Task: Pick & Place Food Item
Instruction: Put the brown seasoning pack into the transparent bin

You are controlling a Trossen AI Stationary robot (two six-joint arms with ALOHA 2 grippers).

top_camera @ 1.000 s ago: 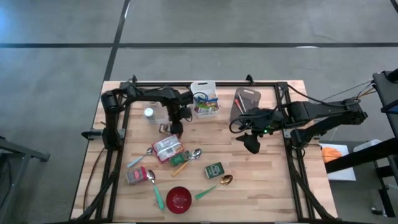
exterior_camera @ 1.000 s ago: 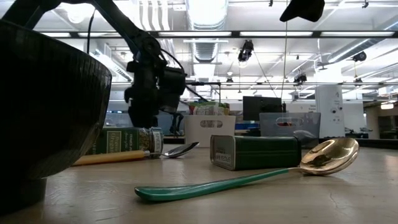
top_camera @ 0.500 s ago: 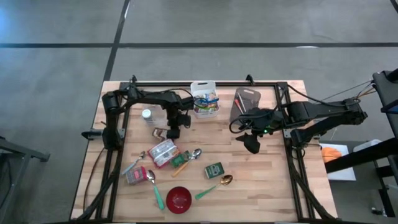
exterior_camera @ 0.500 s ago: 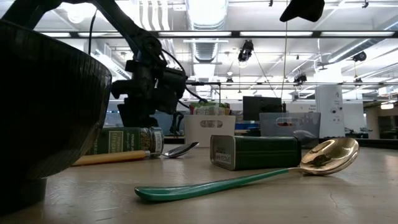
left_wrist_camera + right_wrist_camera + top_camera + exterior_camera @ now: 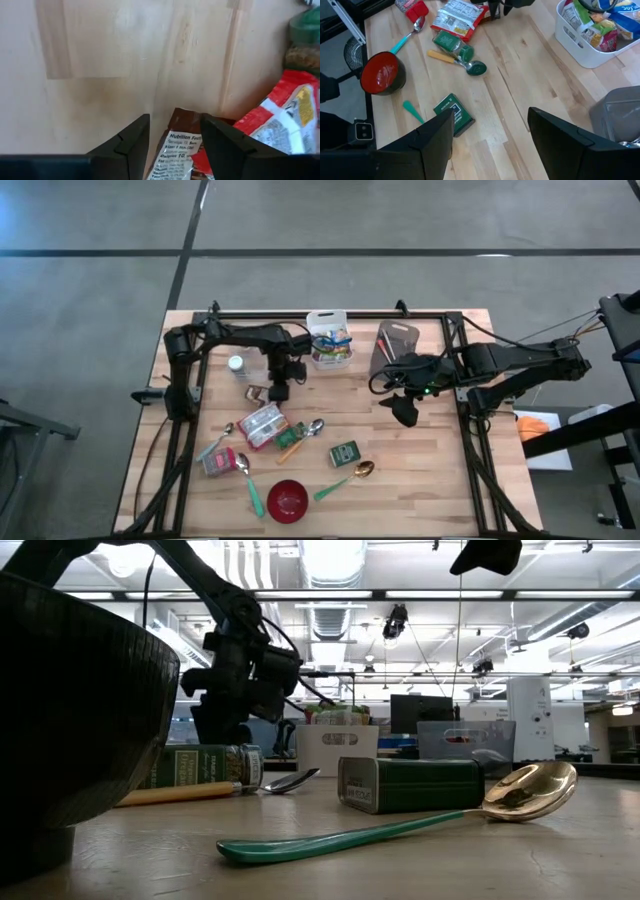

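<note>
A brown snack packet [image 5: 255, 393] with a white nutrition label [image 5: 179, 145] lies at the table's left centre, next to a red and white bag [image 5: 263, 426]. My left gripper [image 5: 277, 392] points steeply down at the packet's right end and is shut on it; in its wrist view the packet fills the gap between the fingers [image 5: 175, 119]. My right gripper [image 5: 405, 412] hangs open and high over the table's right half, holding nothing [image 5: 491, 115]. A white basket [image 5: 312, 320] of snacks stands at the far centre. My left gripper pinches the brown packet's label end [image 5: 172, 137] between its two fingers, one on each long edge. The fingers come from above, slanting down. The packet reaches out toward the table's left, about level, its far end [image 5: 187, 114] beside the red and white bag; lifted or resting, I cannot tell.
Near the front lie a green tin [image 5: 343, 453], a red bowl [image 5: 287, 499], several spoons and a green spice jar [image 5: 293, 435]. A grey container [image 5: 393, 345] stands at the far right and a small white jar [image 5: 238, 364] at the far left. Bare wood lies between the arms.
My left gripper has rolled and tipped at the wrist and shifted slightly toward the table's near left, the brown packet going with it. The red and white bag has slid a little toward the near left edge. The gap between the fingers looks unchanged.
</note>
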